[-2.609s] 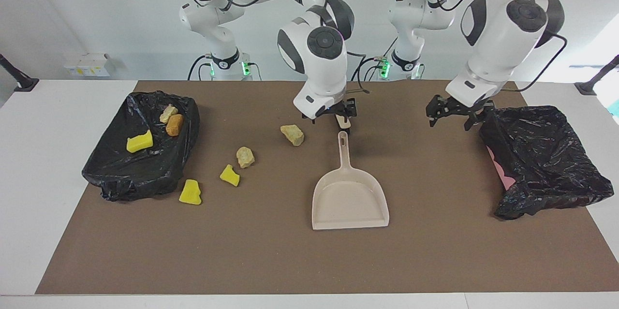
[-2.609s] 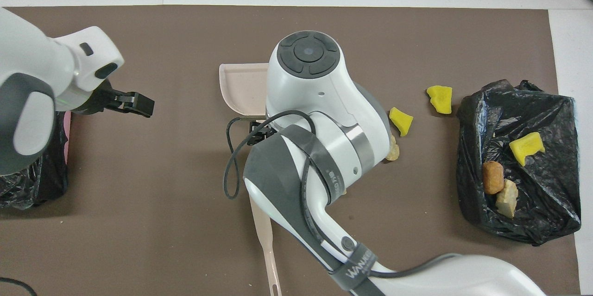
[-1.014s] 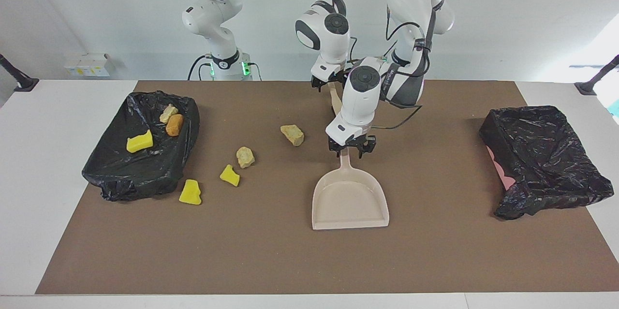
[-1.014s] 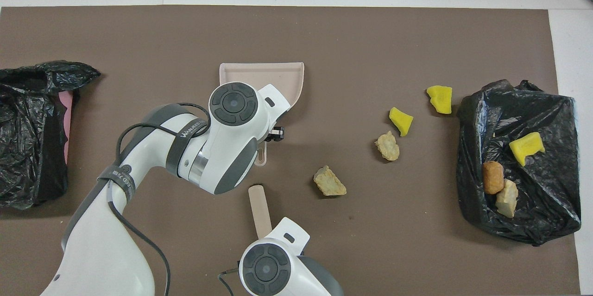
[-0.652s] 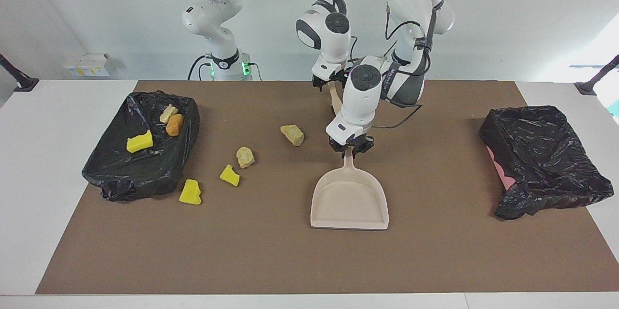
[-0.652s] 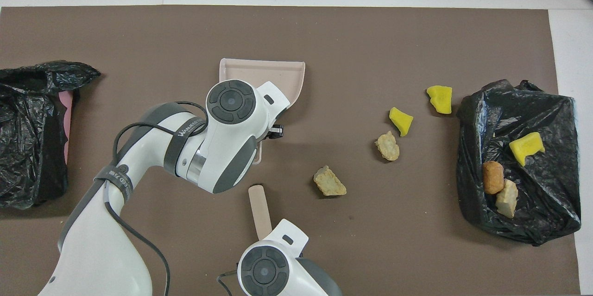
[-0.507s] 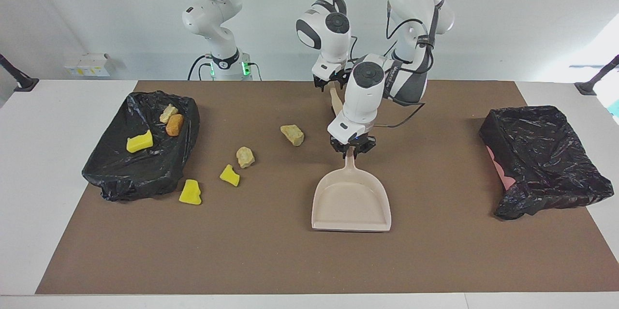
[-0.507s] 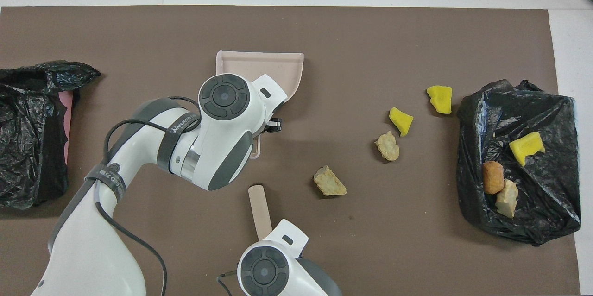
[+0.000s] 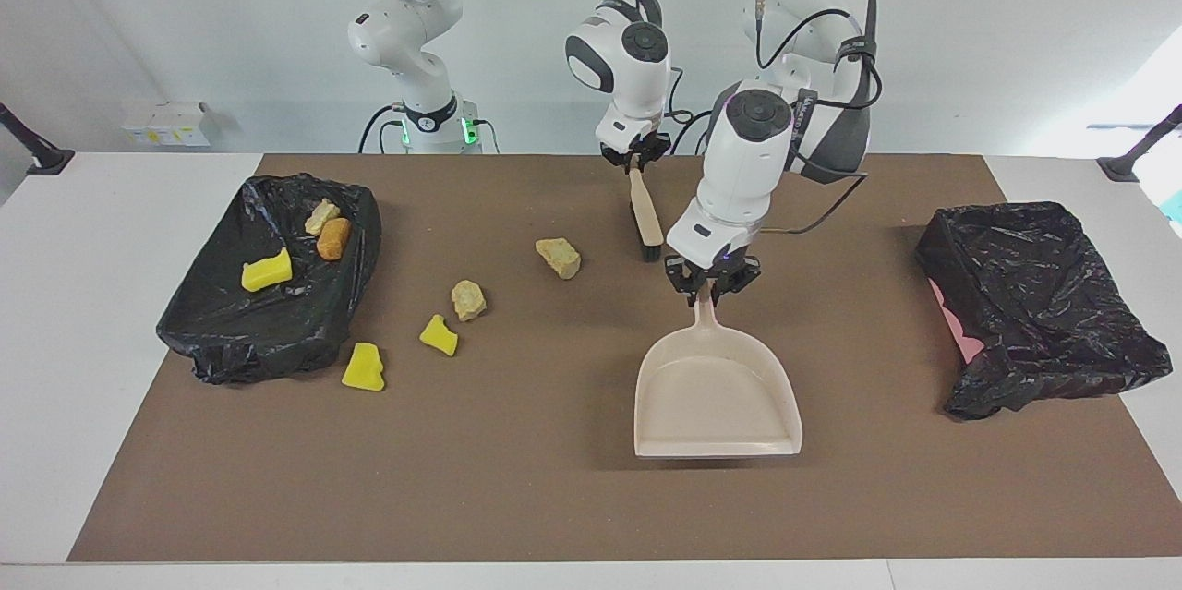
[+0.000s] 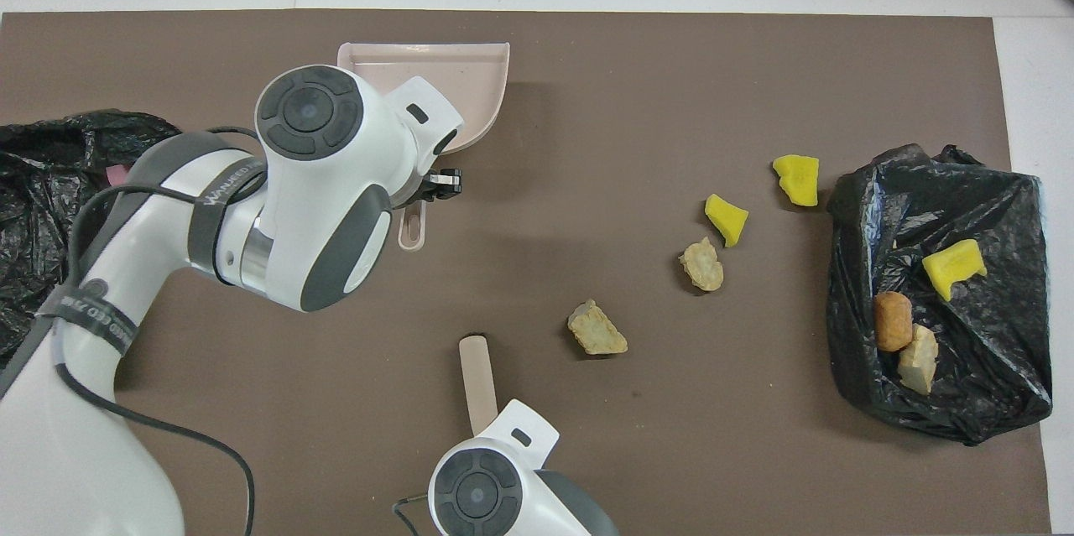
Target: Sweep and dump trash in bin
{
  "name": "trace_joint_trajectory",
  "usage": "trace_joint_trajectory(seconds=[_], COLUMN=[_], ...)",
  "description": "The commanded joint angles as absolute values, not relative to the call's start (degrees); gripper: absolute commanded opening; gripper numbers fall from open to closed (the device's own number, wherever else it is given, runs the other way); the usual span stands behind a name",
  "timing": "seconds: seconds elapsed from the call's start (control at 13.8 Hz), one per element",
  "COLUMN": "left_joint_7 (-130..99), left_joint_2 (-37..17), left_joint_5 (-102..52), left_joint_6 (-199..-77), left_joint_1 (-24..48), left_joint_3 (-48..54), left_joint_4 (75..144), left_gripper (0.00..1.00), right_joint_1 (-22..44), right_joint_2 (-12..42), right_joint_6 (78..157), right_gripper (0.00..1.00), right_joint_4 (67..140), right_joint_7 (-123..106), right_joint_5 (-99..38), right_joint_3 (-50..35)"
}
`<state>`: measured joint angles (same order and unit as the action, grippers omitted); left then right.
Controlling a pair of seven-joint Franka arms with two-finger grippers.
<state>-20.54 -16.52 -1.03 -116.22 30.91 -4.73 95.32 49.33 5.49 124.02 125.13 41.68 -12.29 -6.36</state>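
My left gripper [image 9: 712,287] is shut on the handle of the beige dustpan [image 9: 716,396], which hangs well above the mat with its mouth facing away from the robots. My right gripper [image 9: 635,160] is shut on the beige handle of the brush [image 9: 645,210], whose black bristles point down at the mat beside the dustpan handle. Loose trash lies on the mat: two beige chunks [image 9: 558,257] [image 9: 468,299] and two yellow chunks [image 9: 439,335] [image 9: 364,367]. The black-bagged bin [image 9: 231,331] at the right arm's end holds three more pieces [image 9: 266,271].
A second black-bagged bin [image 9: 1034,313] stands at the left arm's end, with pink showing at its side. The brown mat [image 9: 517,498] covers most of the white table. The left arm's wrist [image 10: 319,184] hides part of the dustpan [image 10: 457,70] from above.
The left gripper closed on the dustpan handle and carried the pan toward the left arm's end. The right gripper closed on the brush handle. The trash has not moved.
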Motion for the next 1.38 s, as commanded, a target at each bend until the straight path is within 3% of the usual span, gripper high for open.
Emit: trace_joint_trajectory(seconds=[0.0, 0.22, 0.51, 0.87, 1.3], left_joint_7=[-13.83, -2.59, 10.35, 30.81, 55.52], left_joint_2=[-13.11, -10.64, -9.15, -6.07, -2.73], left_joint_5=[-0.09, -0.09, 0.09, 0.26, 5.96], left_joint_6=[-111.11, -105.75, -102.04, -102.83, -104.85], left_joint_1=[28.22, 24.36, 22.77, 21.02, 22.13], left_joint_3=[-4.48, -4.48, -4.57, -4.57, -4.48], left_joint_4=[95.45, 95.45, 96.68, 102.64, 111.17], left_gripper=[0.00, 0.00, 0.00, 0.00, 0.00], right_joint_1=[48.26, 42.03, 37.37, 28.32, 12.32], right_joint_2=[-0.15, -6.92, -9.14, -6.25, 2.36], right_joint_6=[117.89, 107.70, 97.23, 94.83, 95.71], right_gripper=[0.00, 0.00, 0.00, 0.00, 0.00], right_joint_4=[125.51, 125.59, 125.51, 123.84, 116.64], right_joint_7=[43.50, 44.55, 50.70, 48.10, 30.69], right_joint_5=[-13.10, -12.13, -2.84, 3.42, 16.41], right_joint_3=[-6.15, -6.07, -6.06, -6.15, -6.15])
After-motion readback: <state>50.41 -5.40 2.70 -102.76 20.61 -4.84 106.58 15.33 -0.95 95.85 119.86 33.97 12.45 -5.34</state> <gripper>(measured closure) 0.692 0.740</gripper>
